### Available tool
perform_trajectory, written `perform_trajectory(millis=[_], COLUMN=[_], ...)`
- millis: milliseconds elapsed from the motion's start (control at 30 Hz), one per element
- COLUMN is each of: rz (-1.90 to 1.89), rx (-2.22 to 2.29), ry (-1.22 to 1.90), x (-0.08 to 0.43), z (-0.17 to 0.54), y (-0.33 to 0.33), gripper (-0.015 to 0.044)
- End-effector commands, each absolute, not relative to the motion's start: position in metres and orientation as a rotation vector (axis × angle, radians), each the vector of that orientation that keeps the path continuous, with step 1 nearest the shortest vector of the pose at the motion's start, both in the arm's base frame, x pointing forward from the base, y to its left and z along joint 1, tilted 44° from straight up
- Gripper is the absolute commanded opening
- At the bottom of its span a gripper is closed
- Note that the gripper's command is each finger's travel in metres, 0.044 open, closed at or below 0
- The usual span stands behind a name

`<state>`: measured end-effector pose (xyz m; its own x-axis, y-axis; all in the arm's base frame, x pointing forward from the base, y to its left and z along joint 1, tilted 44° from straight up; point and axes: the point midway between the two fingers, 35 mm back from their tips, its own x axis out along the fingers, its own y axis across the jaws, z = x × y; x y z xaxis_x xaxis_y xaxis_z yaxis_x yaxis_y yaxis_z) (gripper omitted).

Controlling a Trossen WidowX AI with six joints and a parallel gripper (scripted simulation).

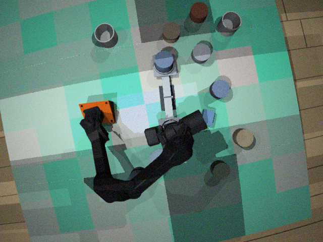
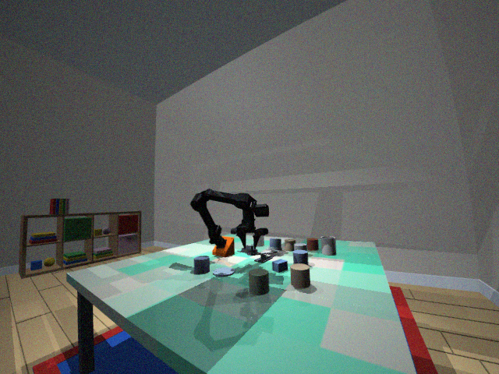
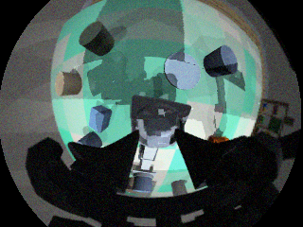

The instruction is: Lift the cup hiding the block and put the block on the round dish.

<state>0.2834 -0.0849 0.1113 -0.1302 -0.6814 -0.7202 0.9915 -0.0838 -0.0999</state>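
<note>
The balance (image 1: 168, 105) (image 2: 266, 255) bears an upside-down blue cup (image 1: 164, 61) (image 2: 275, 244) on its far end. Its near end has no cup; a small dark block (image 3: 160, 124), dimly shown, sits in the ring there. My gripper (image 2: 249, 252) (image 3: 156, 131) is open, pointing down at that end, one finger on each side of the block; contact cannot be told. The arm hides the fingers in the top view. The pale blue round dish (image 1: 155, 155) (image 2: 223, 272) (image 3: 182, 71) shows no load. A similar blue cylinder (image 2: 201, 264) (image 3: 222, 61) stands beside it.
Right of the balance stand a blue box (image 1: 209, 117) (image 2: 279, 266) (image 3: 100, 118), a blue cylinder (image 1: 220, 88), a beige cylinder (image 1: 244, 137) and a dark cylinder (image 1: 220, 169). Several cylinders and open grey cups stand at the back. An orange wedge (image 1: 108, 110) is at the arm's base.
</note>
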Motion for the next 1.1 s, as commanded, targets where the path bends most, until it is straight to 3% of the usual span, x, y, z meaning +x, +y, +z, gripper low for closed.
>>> perform_trajectory(millis=[0,167,400,500,1067], rz=[-1.593,-1.593,-1.593,-1.588,-1.469], rx=[0.587,0.587,0.587,0.586,0.549], ry=[0.698,0.698,0.698,0.699,0.741], x=[0.281,0.281,0.281,0.282,0.291], z=[0.107,0.107,0.107,0.109,0.175], y=[-0.089,-0.089,-0.089,-0.086,-0.024], gripper=[0.0260,0.0129,0.0082,0.0003,0.0000])
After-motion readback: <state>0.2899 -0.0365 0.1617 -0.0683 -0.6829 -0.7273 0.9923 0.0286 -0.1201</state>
